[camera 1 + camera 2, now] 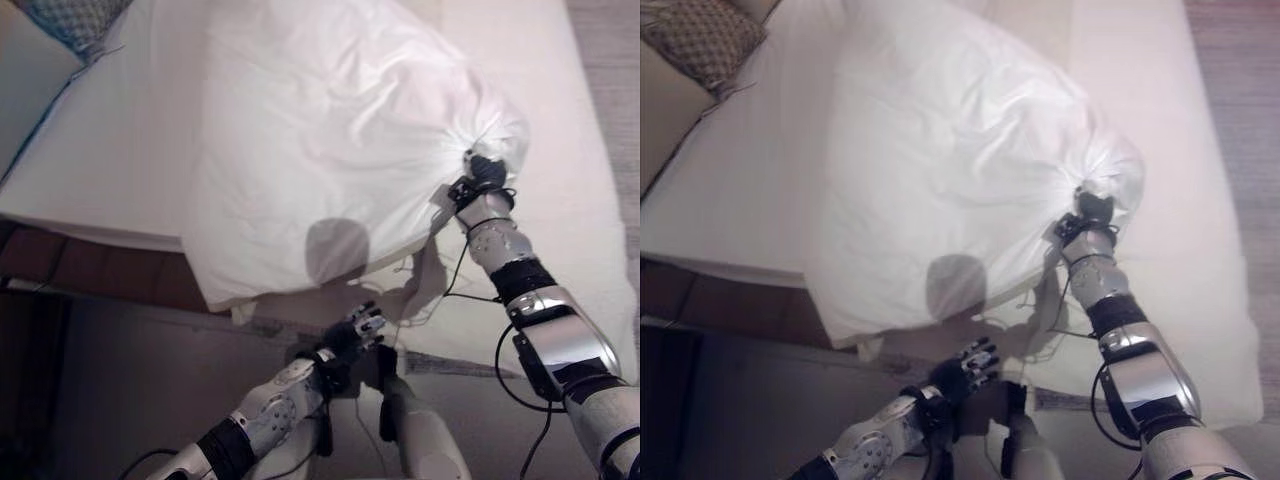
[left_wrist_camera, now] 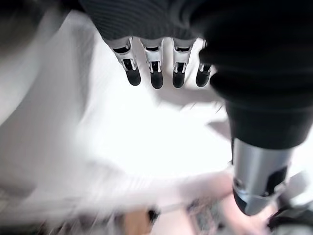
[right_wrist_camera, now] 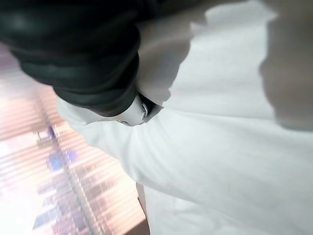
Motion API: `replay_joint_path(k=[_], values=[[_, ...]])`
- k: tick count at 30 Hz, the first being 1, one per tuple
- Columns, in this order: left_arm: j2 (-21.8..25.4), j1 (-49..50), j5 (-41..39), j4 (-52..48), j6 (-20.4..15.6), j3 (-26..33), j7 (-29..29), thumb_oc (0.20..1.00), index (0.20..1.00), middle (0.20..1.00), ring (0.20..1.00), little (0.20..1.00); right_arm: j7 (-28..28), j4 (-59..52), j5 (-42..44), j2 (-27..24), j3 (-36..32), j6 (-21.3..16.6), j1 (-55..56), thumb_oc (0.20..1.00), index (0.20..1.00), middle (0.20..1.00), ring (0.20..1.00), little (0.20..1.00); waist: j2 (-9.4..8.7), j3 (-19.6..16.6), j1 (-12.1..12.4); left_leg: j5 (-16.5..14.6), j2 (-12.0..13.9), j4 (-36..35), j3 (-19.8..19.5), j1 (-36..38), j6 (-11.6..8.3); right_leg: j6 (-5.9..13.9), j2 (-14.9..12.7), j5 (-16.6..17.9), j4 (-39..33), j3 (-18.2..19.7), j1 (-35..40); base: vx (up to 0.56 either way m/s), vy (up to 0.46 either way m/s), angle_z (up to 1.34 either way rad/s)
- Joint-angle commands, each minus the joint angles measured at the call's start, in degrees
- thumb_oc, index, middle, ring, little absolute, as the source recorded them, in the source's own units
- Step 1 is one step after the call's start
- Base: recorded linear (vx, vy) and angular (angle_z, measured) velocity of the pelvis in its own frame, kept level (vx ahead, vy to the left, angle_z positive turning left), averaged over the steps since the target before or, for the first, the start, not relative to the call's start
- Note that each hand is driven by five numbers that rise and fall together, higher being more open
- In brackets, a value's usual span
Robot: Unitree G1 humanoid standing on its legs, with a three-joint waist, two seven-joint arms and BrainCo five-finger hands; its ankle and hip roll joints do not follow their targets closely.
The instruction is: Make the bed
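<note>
Right hand (image 1: 484, 172) gripping one duvet (image 1: 330, 140).

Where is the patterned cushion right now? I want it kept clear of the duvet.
The patterned cushion lies at the far left corner in the eye views, on the bed by the plain cushion, apart from the white duvet bunched mid-bed.

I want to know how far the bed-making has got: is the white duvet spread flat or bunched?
Bunched. The white duvet lies heaped, its cloth gathered where the right hand grips it; the left hand hangs open, off it.
</note>
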Motion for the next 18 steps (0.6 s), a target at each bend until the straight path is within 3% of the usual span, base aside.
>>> replay_joint_path(k=[1,10,15,18], values=[[-2.6,3.0,-3.7,1.7,-0.9,-2.3,-0.1,1.0,1.0,1.0,1.0,1.0,3.0,-4.2,-1.7,-3.0,1.5,-2.2,-1.5,0.2,0.2,0.2,0.2,0.2,-1.87,-8.6,0.0,-6.2,-1.6,2.3,2.4,0.5,-1.32,7.67,-3.3,-4.6,4.8,0.2,-0.8,0.06,-0.023,-0.11],[-8.0,3.0,-8.7,3.6,-0.9,-1.1,1.7,1.0,1.0,1.0,1.0,1.0,4.0,-5.0,-3.1,-1.0,1.8,-0.6,5.7,0.2,0.2,0.2,0.2,0.2,-3.16,-12.5,0.2,-7.2,-1.2,1.6,3.0,3.5,-1.18,7.88,-2.6,-4.7,3.5,0.5,2.0,0.05,-0.021,-0.06],[-11.9,2.0,-10.8,6.0,-2.8,2.0,3.1,1.0,1.0,1.0,1.0,1.0,4.0,-6.5,-3.0,1.0,1.7,-0.9,9.2,0.2,0.2,0.2,0.2,0.2,-3.65,-13.7,0.1,-7.0,-1.0,0.5,2.8,4.4,-1.22,7.88,-2.5,-4.8,2.8,0.1,2.9,0.01,-0.012,0.0],[-15.4,0.3,-13.3,8.3,-6.0,6.2,5.1,1.0,1.0,1.0,1.0,1.0,3.6,-7.6,-3.1,2.9,1.9,-1.4,11.6,0.2,0.2,0.2,0.2,0.2,-4.2,-14.4,0.2,-7.0,-0.8,0.1,2.6,4.6,-1.41,7.96,-2.4,-4.8,2.6,-0.4,3.1,0.01,-0.023,0.0]])
